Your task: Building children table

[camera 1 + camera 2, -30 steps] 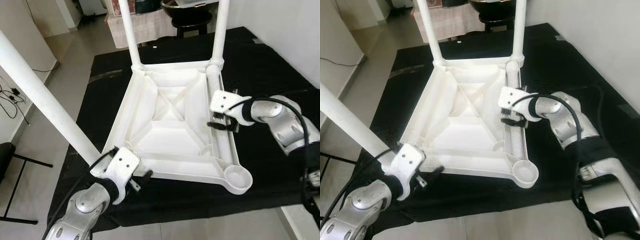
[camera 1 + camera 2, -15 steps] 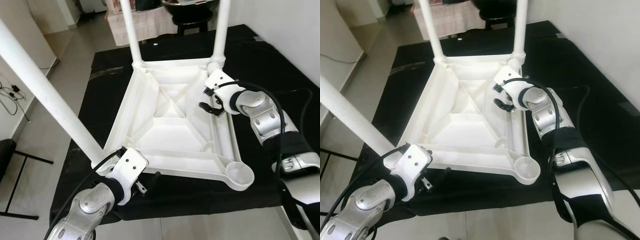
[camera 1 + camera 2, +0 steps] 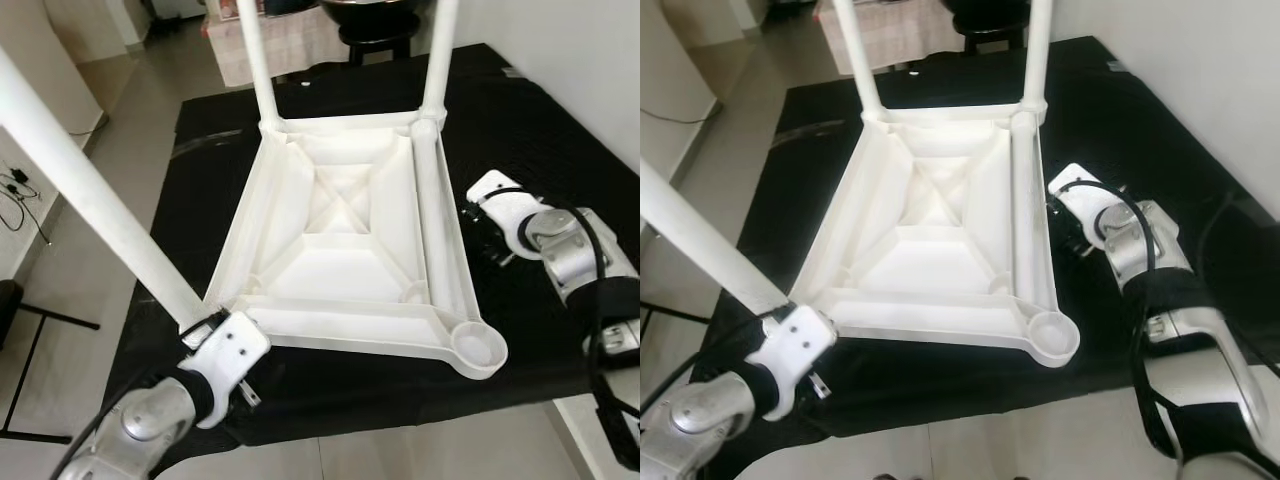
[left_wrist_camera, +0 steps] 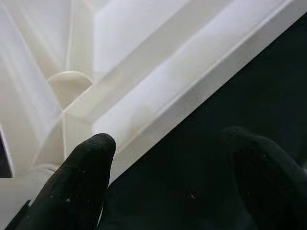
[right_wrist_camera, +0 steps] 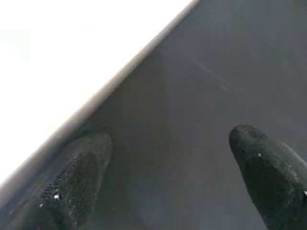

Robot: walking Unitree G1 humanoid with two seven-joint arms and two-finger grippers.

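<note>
Two pairs of jaws stand apart, gripping nothing. The left gripper (image 4: 163, 177) hovers at the near-left corner of the upturned white plastic children's table (image 3: 345, 250), just off its rim; the right gripper (image 3: 1072, 238) sits beside the table's right rail. The table lies top-down on one black-covered desk (image 3: 530, 130). Three white round legs (image 3: 90, 200) stand fitted; one corner socket (image 3: 478, 348) is open.

A black cloth (image 3: 520, 130) is covering the low surface and is hanging over its near edge. The white children table (image 3: 345, 250) is lying upside down directly on this cloth, with its legs standing up. Around the cloth, a light tiled floor (image 3: 120, 190) is showing.
</note>
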